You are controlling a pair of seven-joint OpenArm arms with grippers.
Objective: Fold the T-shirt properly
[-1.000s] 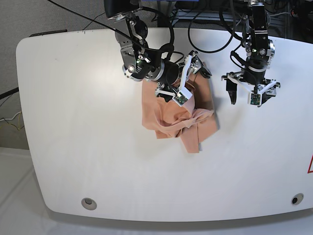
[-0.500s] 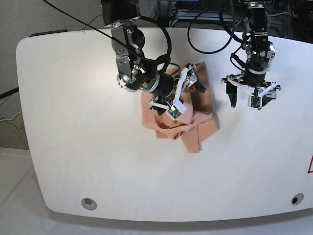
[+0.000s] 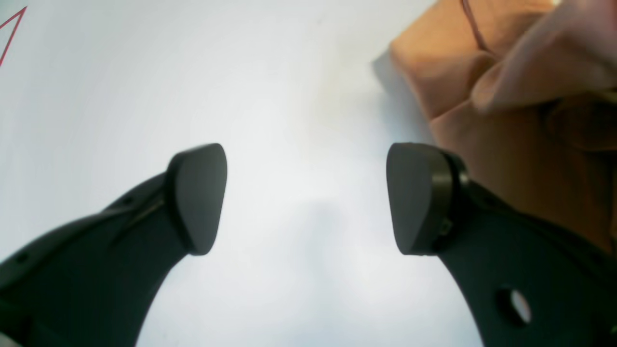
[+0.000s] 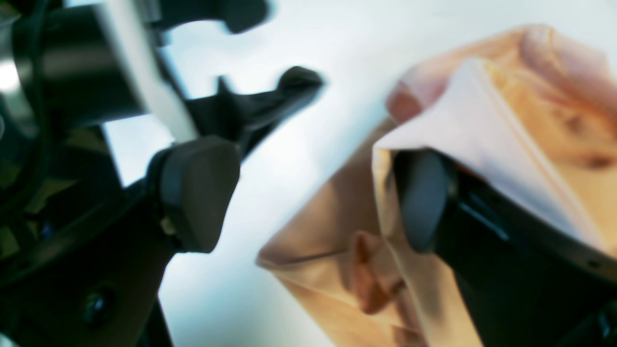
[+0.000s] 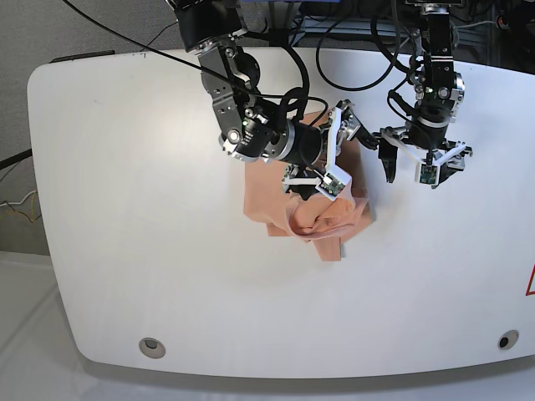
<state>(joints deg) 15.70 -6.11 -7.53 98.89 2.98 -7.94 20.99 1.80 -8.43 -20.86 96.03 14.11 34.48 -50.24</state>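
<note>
Item one, the right pincer (image 4: 308,193): we record its jaws wide apart, nothing clamped between them; a fold of the T-shirt (image 4: 487,144) is draped over the outer side of one finger (image 4: 419,202), the other finger bare above the white counter (image 4: 337,62).

Item two, the left pincer (image 3: 306,197): jaws spread wide, empty, only bare counter (image 3: 144,72) between them; the T-shirt (image 3: 482,82) lies at its 2 o'clock, close beside one finger, touching or not we cannot tell.

Item three, the T-shirt (image 5: 284,209): peach, bunched in a crumpled heap slightly toward 12 o'clock of the counter's (image 5: 125,209) middle in the base view, partly under the right pincer (image 5: 334,150). The left pincer (image 5: 414,163) hangs at its 2 o'clock, over bare counter.
</note>
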